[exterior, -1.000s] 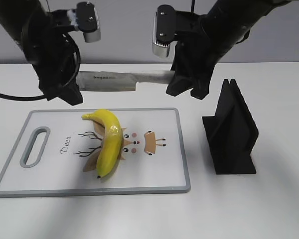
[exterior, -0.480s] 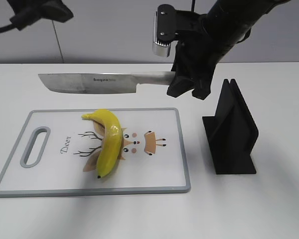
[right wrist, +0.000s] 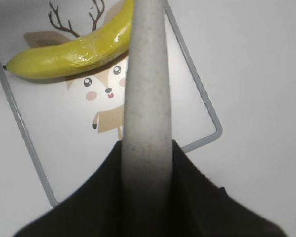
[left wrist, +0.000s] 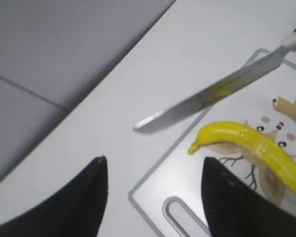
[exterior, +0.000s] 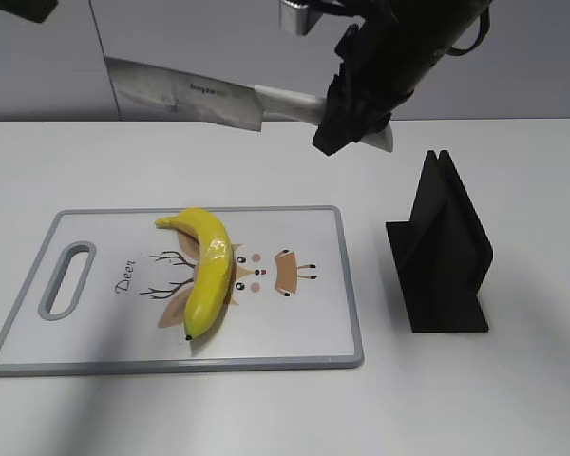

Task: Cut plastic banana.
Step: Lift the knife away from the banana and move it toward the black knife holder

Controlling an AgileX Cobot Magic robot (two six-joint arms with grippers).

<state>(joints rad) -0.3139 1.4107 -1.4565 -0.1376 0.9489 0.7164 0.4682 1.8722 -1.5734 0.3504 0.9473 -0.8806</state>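
Note:
The yellow plastic banana (exterior: 207,271) lies curved on the white cutting board (exterior: 313,332), whole, near the deer drawing. It also shows in the left wrist view (left wrist: 251,148) and the right wrist view (right wrist: 74,52). My right gripper (exterior: 351,119) is shut on the handle of a large knife (exterior: 185,93). It holds the knife high above the table behind the board, with the blade pointing left and its tip raised. The knife shows in the left wrist view (left wrist: 212,94) and its handle in the right wrist view (right wrist: 145,98). My left gripper (left wrist: 153,163) is open and empty, high over the board's left end.
A black knife stand (exterior: 442,252) stands on the table right of the board. The board has a grey rim and a handle slot (exterior: 66,280) at its left end. A grey wall lies behind the white table.
The right gripper has lifted the knife and tilted its tip upward. The left arm has risen mostly out of the exterior view. The banana has not moved.

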